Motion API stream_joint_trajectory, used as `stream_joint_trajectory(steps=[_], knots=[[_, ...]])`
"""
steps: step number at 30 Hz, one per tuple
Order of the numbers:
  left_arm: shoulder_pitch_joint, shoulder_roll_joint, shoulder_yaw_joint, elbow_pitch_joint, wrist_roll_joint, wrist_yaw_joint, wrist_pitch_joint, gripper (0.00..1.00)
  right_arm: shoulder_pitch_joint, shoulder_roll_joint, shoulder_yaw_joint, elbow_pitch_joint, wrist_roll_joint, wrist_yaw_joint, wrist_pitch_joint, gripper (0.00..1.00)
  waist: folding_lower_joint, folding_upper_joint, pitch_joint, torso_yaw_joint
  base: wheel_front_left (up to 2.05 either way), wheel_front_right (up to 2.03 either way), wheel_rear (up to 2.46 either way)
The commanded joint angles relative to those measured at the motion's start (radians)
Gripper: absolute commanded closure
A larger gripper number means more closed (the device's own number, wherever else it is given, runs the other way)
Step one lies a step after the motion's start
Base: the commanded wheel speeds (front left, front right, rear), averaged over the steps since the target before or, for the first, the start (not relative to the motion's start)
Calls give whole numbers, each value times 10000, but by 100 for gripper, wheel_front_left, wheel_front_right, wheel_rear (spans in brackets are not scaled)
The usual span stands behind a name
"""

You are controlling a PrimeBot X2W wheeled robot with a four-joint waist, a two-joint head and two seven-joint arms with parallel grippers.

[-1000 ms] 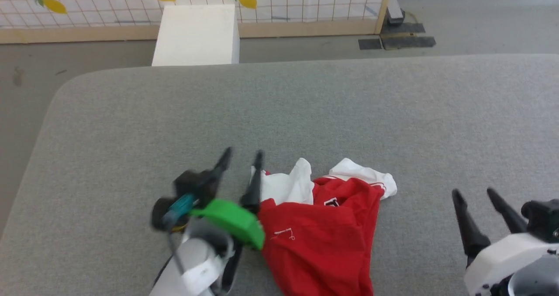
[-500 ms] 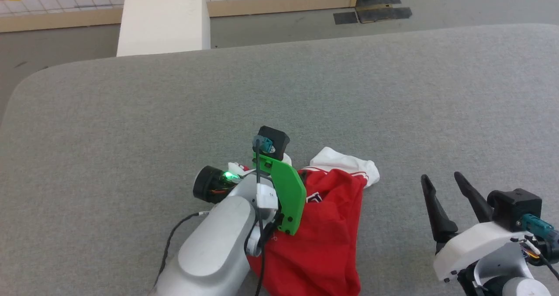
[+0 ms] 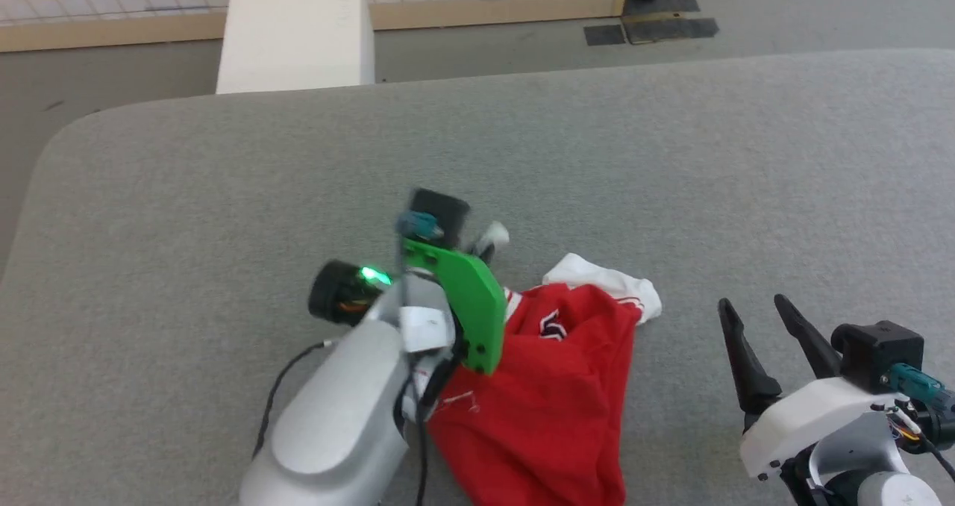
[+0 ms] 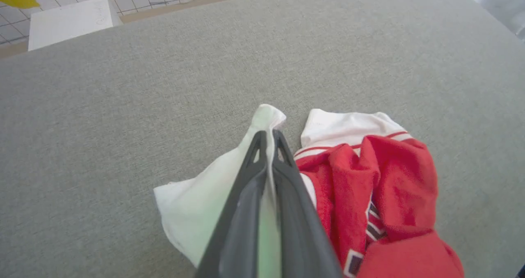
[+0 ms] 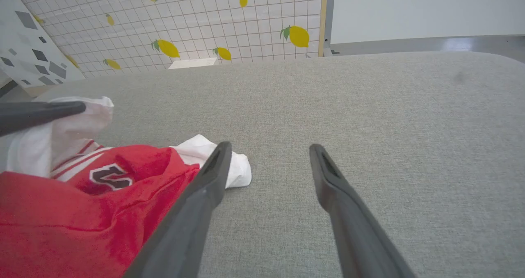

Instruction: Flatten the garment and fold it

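Observation:
The garment (image 3: 552, 386) lies crumpled on the grey table (image 3: 224, 192), a red shirt with white sleeves and a dark letter patch. My left gripper (image 4: 268, 136) is shut on one white sleeve (image 4: 205, 200) and holds it raised off the surface; in the head view the sleeve tip (image 3: 494, 233) pokes out beyond the green wrist bracket. The other white sleeve (image 3: 604, 282) rests flat on the table; it also shows in the right wrist view (image 5: 229, 163). My right gripper (image 3: 753, 312) stands open to the right of the garment (image 5: 82, 212), nothing between its fingers.
A white box (image 3: 298, 32) sits on the floor beyond the table's far edge, before a lemon-print grid panel (image 5: 184, 19) with a wooden frame. Dark floor plates (image 3: 649, 28) lie at the back right. Wide bare table surface spreads behind and left of the garment.
My left gripper turned over the white sleeve, shut on it and has lifted it up and away from me. The head camera shifted. The right gripper has stayed open in place.

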Motion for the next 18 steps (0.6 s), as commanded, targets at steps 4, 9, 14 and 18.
stream_joint_trajectory(steps=[4,9,14,18], knots=[[617,261,945,-788,-208,523,-1638,100,-144,14,-15,-111,21,-11,39,0,0,-1,-173,510,0,0,0],[2036,846,2164,-1790,-541,1122,-2963,100,-122,14,-146,-147,34,-11,29,0,0,-1,-241,964,0,0,0],[3957,1441,3160,-2244,-945,1540,-3658,100,-152,14,-396,-40,69,-11,2,0,0,-1,-242,1446,0,0,0],[4825,1382,3426,-1700,-1423,1443,-3898,0,-311,14,-572,322,82,-11,145,0,0,-1,-220,1839,0,0,0]])
